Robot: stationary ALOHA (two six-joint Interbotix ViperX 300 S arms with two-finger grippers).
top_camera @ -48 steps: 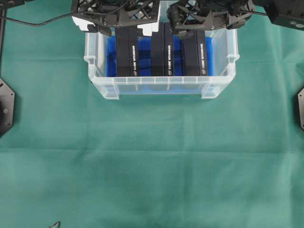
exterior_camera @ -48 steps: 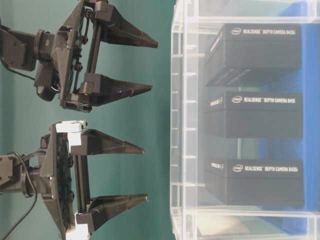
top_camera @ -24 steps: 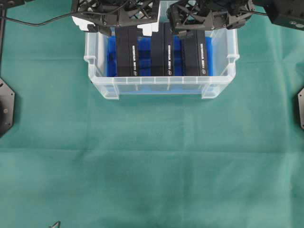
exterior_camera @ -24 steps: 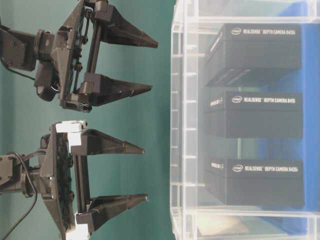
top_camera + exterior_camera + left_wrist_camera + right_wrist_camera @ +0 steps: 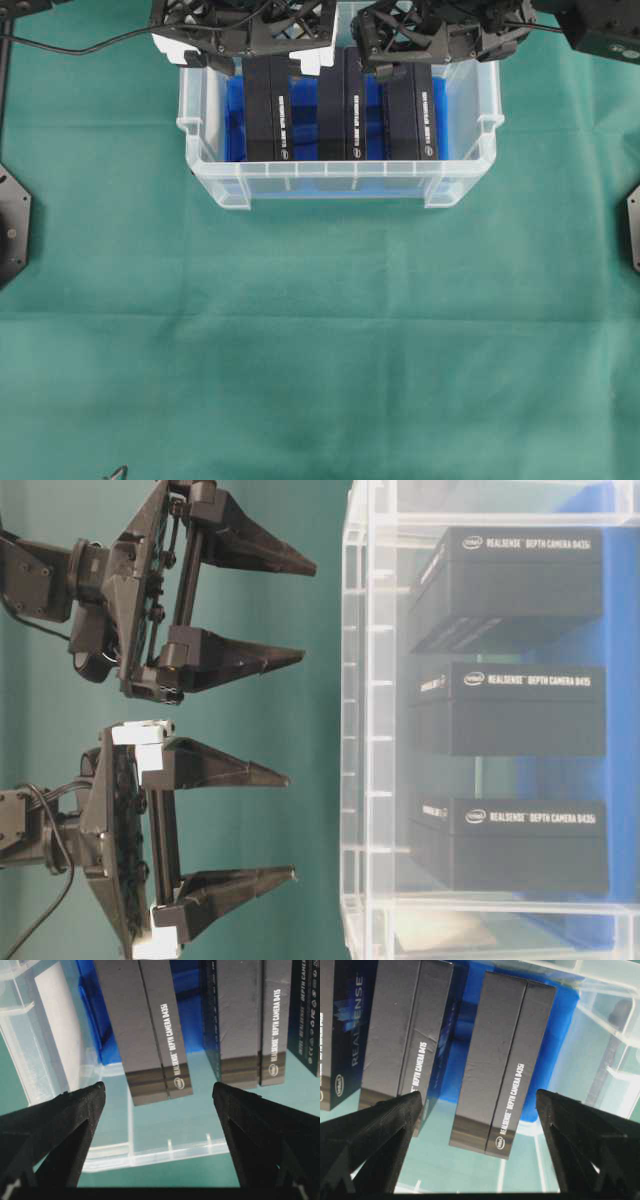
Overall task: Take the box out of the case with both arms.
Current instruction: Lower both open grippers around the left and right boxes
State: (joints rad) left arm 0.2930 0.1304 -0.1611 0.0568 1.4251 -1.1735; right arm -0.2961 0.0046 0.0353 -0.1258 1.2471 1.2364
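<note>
The left gripper [image 5: 225, 912] hung with its jaws spread wide and nothing between them, above the far rim of the case [image 5: 338, 180]; the right gripper [image 5: 250, 610] hung likewise, wide and empty. Neither touched anything. Below them three dark boxes stood on edge, side by side and apart, on the blue floor. The left wrist view framed the left box [image 5: 150, 1035]; the right wrist view framed the right box [image 5: 505, 1060], with the middle box [image 5: 338, 110] between. These looked like stiff, light cardboard with smooth, possibly slippery faces. I judged the broad flat sides the best hold, the jaws sliding down the gaps beside a box
</note>
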